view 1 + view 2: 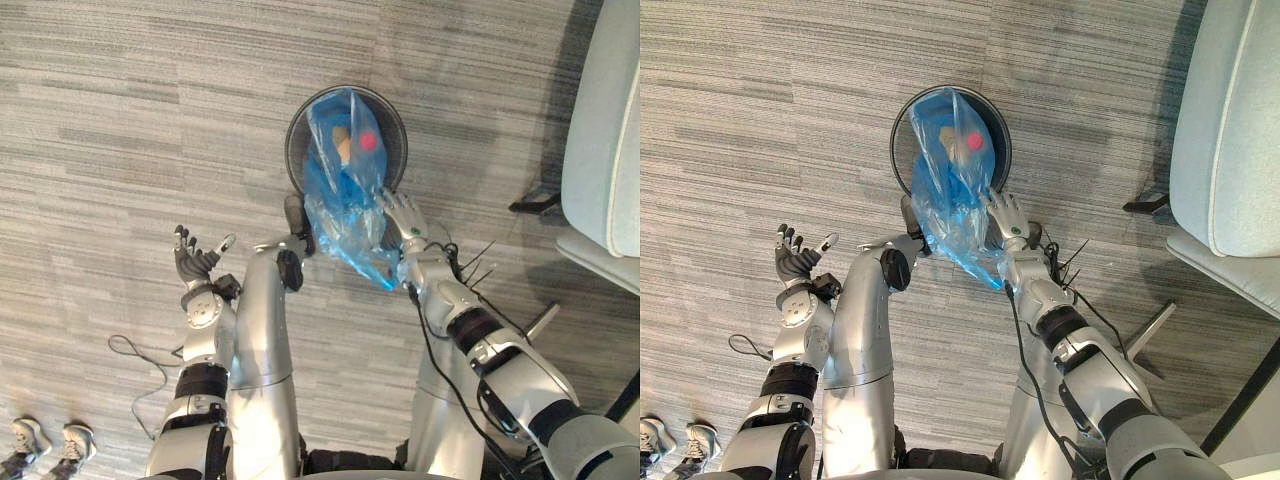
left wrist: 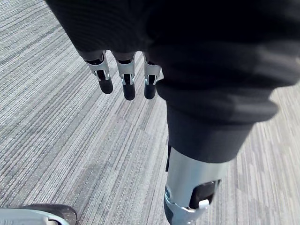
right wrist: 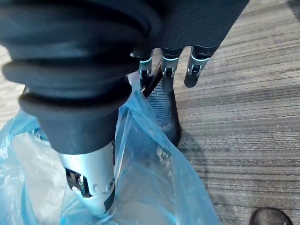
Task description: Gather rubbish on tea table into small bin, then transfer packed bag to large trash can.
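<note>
Left hand [image 1: 196, 265]: being held released and empty, at 8 o'clock from the round dark bin [image 1: 294, 135]. Right hand [image 1: 400, 213]: straight fingers being laid against the blue rubbish bag [image 1: 340, 205], which is draped over the bin's 6 o'clock rim. Risk: film being torn, or contents spilled, if snagged on the rim.

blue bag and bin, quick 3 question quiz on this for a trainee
1. True or false: the blue bag lies beside the bin, not in it.
2. Fill the gap: the left hand, raised off to the side with straight fingers, is ___ (open or shut).
3. Which hand is against the bag? A) the left one B) the right hand C) both

Key: 1 false, the bag stands in the bin with part of it hanging over the near rim. 2 open. 3 B.
</note>
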